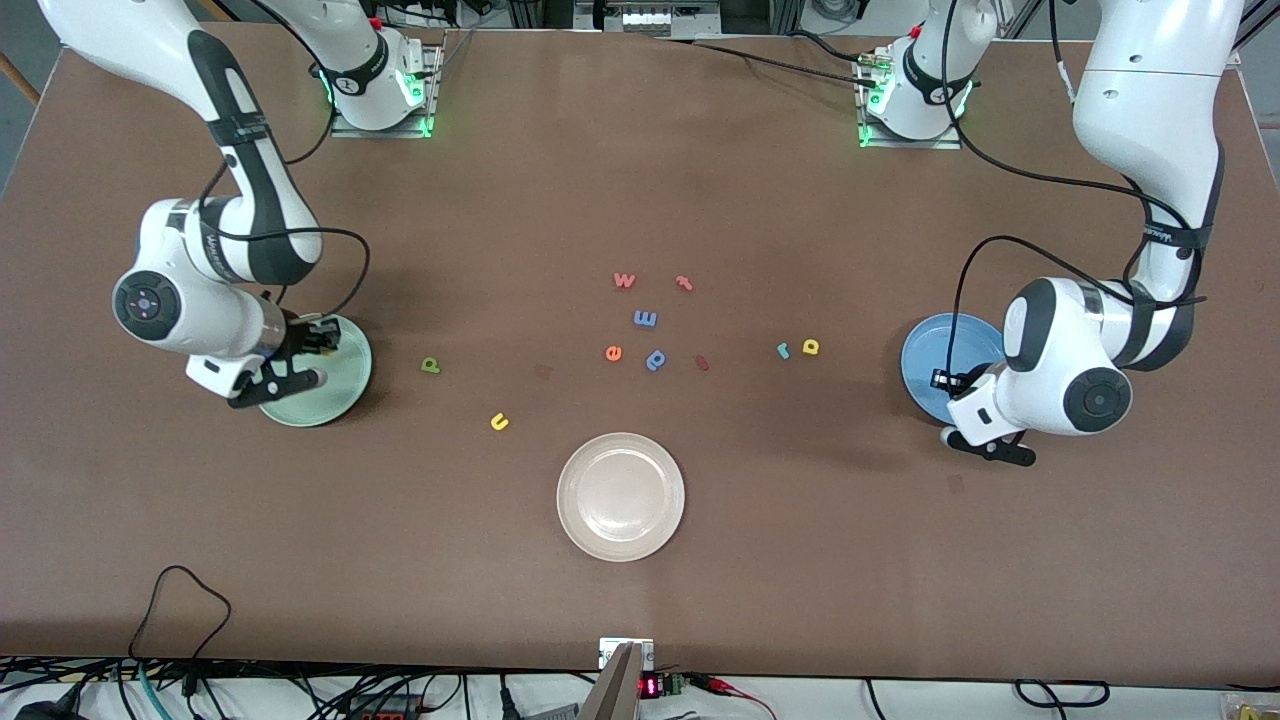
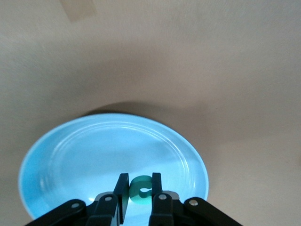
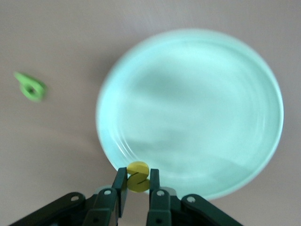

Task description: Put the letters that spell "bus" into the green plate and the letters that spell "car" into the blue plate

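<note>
With both arms at their plates, I'm mid-delivery on two letters at once. My left gripper point(image 2: 139, 197) hangs over the round bright blue plate point(image 1: 925, 375), fingers clamped on the small teal c letter point(image 2: 140, 190). My right gripper point(image 3: 136, 190) hangs over the rim of the round pale mint-green plate point(image 1: 350, 385), fingers clamped on the small yellow s letter point(image 3: 138, 177).

Judging from this, the step is the drop: c for "car", s for "bus". The left looks ready to let go. The right sits right at the green plate's edge, so I'd nudge it toward the plate's middle before opening, or the s may land on the brown table point(image 1: 640, 560).

Taking the round cream-white plate point(image 1: 620, 497) as landmark, everything left lies farther from the front camera than it: yellow u point(image 1: 500, 422) and olive-green b/p letter point(image 1: 430, 366) toward the right arm's end; teal r point(image 1: 783, 350) and the yellow a/d letter point(image 1: 811, 347) just beside it toward the left arm's end. The distractor cluster sits straight above that plate in the front view.

Hard to read: in the front view the arms cover both held letters and much of each plate, so I can't tell there whether anything already lies in them. The wrist views show bare plate surface, though the blue plate is partly cut off.
</note>
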Action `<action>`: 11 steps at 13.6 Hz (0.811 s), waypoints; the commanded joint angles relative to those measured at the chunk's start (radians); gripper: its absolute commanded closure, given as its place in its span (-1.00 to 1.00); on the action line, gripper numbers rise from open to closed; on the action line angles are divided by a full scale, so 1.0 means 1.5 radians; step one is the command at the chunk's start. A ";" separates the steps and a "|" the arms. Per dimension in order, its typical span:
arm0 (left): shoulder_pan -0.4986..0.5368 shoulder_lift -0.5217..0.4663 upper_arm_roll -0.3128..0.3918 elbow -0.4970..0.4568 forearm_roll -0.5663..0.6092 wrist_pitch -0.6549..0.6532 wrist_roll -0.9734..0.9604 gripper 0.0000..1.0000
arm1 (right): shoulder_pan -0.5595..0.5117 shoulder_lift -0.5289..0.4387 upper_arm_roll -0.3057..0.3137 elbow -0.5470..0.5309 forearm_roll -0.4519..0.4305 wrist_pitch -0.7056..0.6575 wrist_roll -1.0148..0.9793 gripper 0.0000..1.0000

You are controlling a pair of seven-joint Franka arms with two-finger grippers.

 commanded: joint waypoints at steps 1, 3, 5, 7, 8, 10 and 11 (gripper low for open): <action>0.019 -0.033 -0.010 -0.056 0.007 0.025 0.009 0.26 | -0.048 -0.014 0.010 -0.036 -0.002 0.016 -0.047 0.66; 0.017 -0.045 -0.012 -0.052 0.007 0.006 0.005 -0.25 | -0.049 -0.002 0.010 -0.031 -0.001 0.018 -0.047 -0.69; 0.008 -0.061 -0.024 -0.037 0.007 -0.028 -0.005 -0.40 | -0.052 0.008 0.010 -0.021 -0.001 0.047 -0.048 -1.00; 0.008 -0.063 -0.050 -0.029 0.006 -0.027 -0.012 -0.40 | -0.039 0.011 0.012 -0.002 0.008 0.070 -0.026 -1.00; 0.006 -0.058 -0.062 -0.028 -0.001 -0.022 -0.020 -0.38 | -0.010 0.018 0.012 0.011 0.011 0.086 0.022 -1.00; 0.004 -0.032 -0.108 -0.019 -0.031 -0.010 -0.060 -0.35 | 0.065 0.024 0.012 0.025 0.011 0.121 0.181 -1.00; 0.001 -0.021 -0.128 -0.017 -0.034 0.001 -0.092 -0.33 | 0.093 0.034 0.012 0.033 0.011 0.134 0.250 -1.00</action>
